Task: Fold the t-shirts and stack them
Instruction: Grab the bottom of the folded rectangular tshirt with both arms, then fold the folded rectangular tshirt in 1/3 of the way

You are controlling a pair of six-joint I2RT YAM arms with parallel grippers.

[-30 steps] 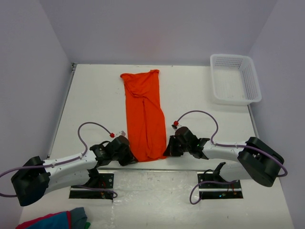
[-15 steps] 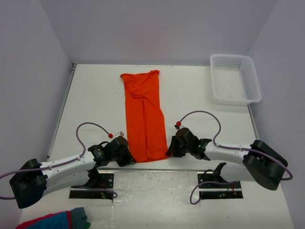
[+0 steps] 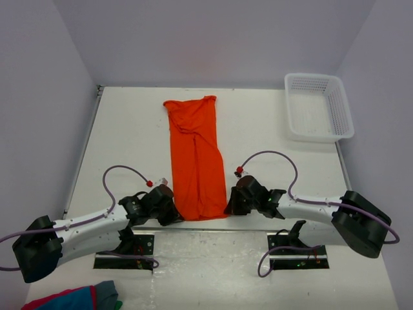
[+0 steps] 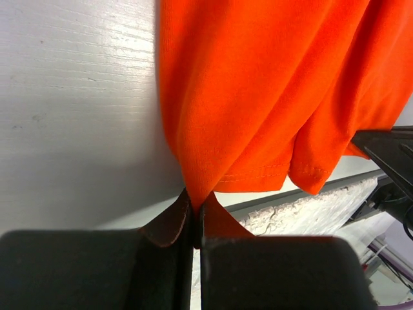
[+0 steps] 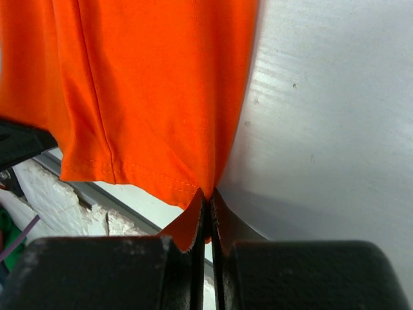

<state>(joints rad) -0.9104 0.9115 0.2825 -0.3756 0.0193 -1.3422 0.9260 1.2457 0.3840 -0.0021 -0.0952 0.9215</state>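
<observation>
Holding the near hem of the orange t-shirt [image 3: 195,161] at both corners, the two arms lie low at the near edge of the table [image 3: 129,135]. The left gripper [image 4: 193,219] is clenched on the near-left corner of the cloth, and the right gripper [image 5: 208,206] is clenched on the near-right corner. In both wrist views only a small tip of fabric sits between the closed fingers. The shirt lies as a long narrow strip, already folded lengthwise, from the far middle of the table down to the near edge between the grippers. The white basket [image 3: 318,106] stands well apart at the far right, and a red, blue and grey cloth bundle [image 3: 77,299] lies at the near left, off the working area. I judge that the next step is to carry the hem toward the far end to fold the strip in half, and some things could go wrong. The cloth is thin and each grip takes only the corner, so a quick pull could make it slip out. In the left wrist view a part of the hem hangs loose beside the pinch, so not all layers may be held and the lengthwise fold could open. If one arm goes higher or faster than the other, the fold would become crooked.
</observation>
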